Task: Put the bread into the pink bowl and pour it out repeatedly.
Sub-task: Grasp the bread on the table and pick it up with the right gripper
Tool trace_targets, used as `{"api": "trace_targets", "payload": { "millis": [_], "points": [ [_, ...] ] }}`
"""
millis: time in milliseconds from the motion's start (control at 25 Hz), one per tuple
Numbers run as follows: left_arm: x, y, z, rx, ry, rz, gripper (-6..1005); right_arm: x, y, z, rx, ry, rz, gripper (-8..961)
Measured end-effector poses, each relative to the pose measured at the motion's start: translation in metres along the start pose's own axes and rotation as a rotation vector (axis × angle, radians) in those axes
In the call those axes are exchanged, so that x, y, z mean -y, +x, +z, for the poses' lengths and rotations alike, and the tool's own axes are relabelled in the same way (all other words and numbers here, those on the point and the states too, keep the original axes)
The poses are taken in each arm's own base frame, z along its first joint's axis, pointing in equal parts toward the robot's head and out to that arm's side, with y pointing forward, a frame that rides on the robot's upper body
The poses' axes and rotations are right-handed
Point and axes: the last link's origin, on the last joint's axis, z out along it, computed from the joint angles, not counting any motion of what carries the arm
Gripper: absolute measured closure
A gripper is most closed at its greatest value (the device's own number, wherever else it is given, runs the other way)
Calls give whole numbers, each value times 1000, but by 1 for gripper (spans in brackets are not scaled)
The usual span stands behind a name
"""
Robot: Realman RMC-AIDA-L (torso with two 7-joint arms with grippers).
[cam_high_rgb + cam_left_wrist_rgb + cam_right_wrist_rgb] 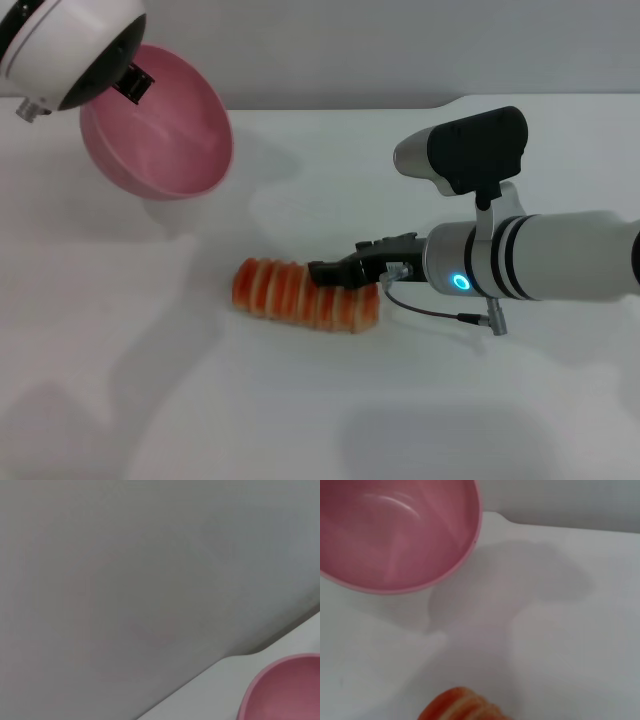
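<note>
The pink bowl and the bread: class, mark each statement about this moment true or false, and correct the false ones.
1. The pink bowl is tipped, with its opening facing the table. True.
2. The bread lies inside the bowl. False: it lies on the table, in front of the bowl and apart from it.
3. The right tool is at the bread's right half. True.
4. The left tool is parked far from the bowl. False: it is at the bowl's rim, holding the bowl up.
5. The bowl holds other food. False: its inside is bare pink.
</note>
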Motion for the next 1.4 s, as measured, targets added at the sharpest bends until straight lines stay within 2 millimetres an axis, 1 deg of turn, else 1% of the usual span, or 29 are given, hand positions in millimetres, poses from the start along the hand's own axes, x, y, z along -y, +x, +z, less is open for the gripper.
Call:
{"api": "trace_targets", "payload": {
  "millis": [40, 360, 680, 1040, 1240, 1400],
  "points": [
    [-1, 0, 0, 1, -1, 2, 936, 1, 0, 0, -3, 1, 1, 323],
    [-4, 4, -2, -12, -3, 13, 936, -2, 3, 2, -12, -6, 2, 183],
    [-5, 6, -3, -13, -3, 19, 935, -3, 6, 4, -22, -16, 26, 186],
    [-7, 7, -4, -18, -3, 27, 935, -16, -5, 0, 4, -60, 17, 189],
    [-7, 7, -4, -18, -3, 28, 935, -17, -3, 2, -7, -62, 8, 190],
    [-7, 9, -5, -22, -3, 30, 935, -18, 2, 5, -23, -66, 14, 191]
  ]
}}
